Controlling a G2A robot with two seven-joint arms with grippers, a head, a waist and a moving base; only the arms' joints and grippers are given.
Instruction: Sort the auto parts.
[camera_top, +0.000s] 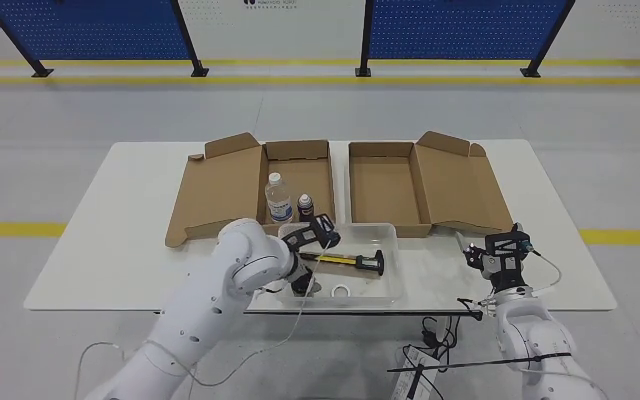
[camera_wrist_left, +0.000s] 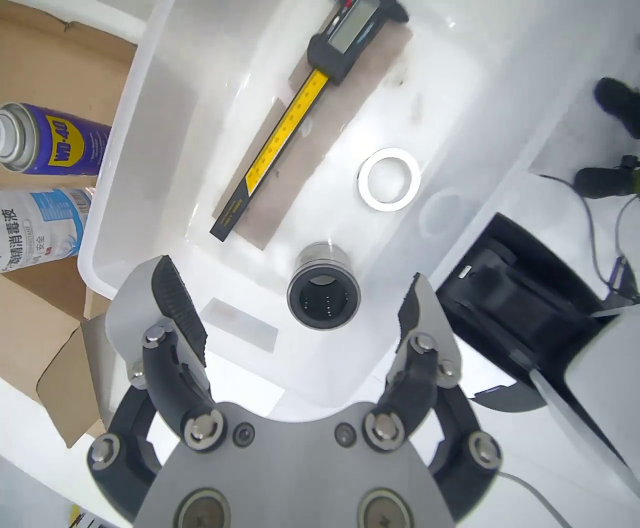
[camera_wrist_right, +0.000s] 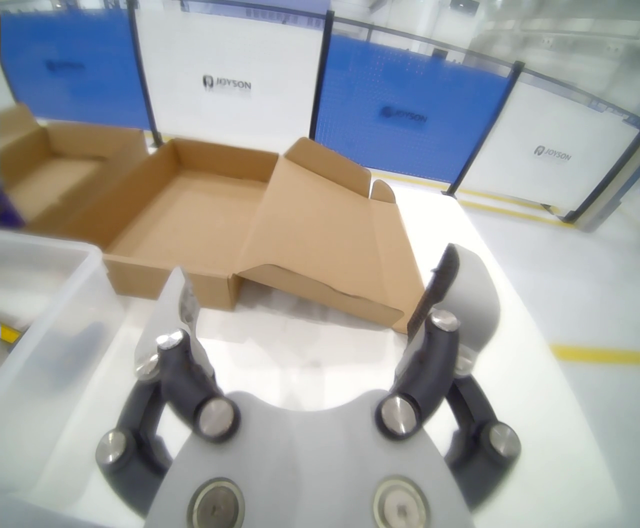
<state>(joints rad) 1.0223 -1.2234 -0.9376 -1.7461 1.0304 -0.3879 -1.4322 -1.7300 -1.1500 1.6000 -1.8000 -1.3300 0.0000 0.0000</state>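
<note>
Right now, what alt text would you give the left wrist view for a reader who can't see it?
The open left tool hangs above a clear bin, framing a metal cylindrical bearing on its floor. Farther in lie a white ring and a yellow-scaled digital caliper; a spray can and a bottle sit in the cardboard box beside the bin.

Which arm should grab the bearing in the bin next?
Left. The left pincer, open, hangs over the bin, aimed at the bearing. The right pincer, also open, sits off to the bin's side, facing the empty box.
</note>
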